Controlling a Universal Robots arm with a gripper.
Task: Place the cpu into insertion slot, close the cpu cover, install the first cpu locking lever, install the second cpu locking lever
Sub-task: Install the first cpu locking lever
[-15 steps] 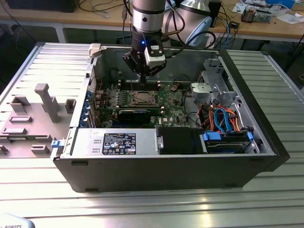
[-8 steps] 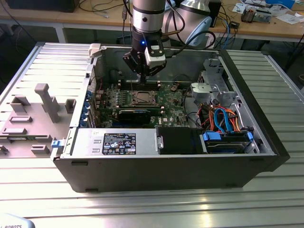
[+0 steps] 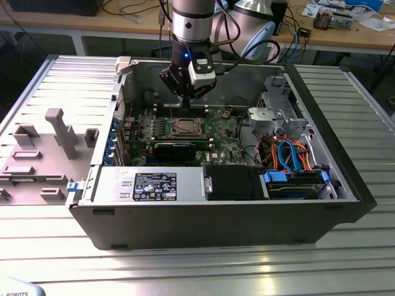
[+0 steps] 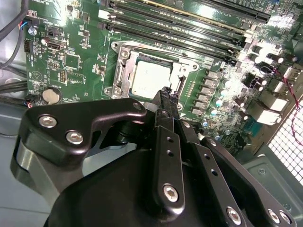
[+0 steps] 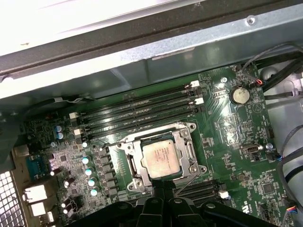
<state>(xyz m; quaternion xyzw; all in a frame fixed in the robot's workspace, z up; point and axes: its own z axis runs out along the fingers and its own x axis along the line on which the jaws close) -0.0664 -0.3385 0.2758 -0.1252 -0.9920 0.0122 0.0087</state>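
The cpu (image 5: 161,157) (image 4: 147,78), a dull silver square, lies in the insertion slot in the middle of the green motherboard (image 5: 236,142) (image 3: 222,132). The silvery cpu cover (image 5: 190,152) (image 4: 124,71) lies flat around it, with the chip's top showing through its window. A thin wire locking lever (image 5: 188,178) (image 4: 180,84) runs along one side of the socket and angles up toward my fingertips. My gripper (image 4: 166,94) (image 5: 163,191) (image 3: 185,94) hovers just off the socket's edge beside that lever, its black fingers pressed together.
Long black memory slots (image 5: 142,111) run beside the socket. The grey case walls (image 3: 203,216) enclose the board, with a power supply (image 3: 154,185) in front and drive cages with orange and blue cables (image 3: 290,154) at the exterior view's right. A grey fixture (image 3: 55,135) stands outside the case.
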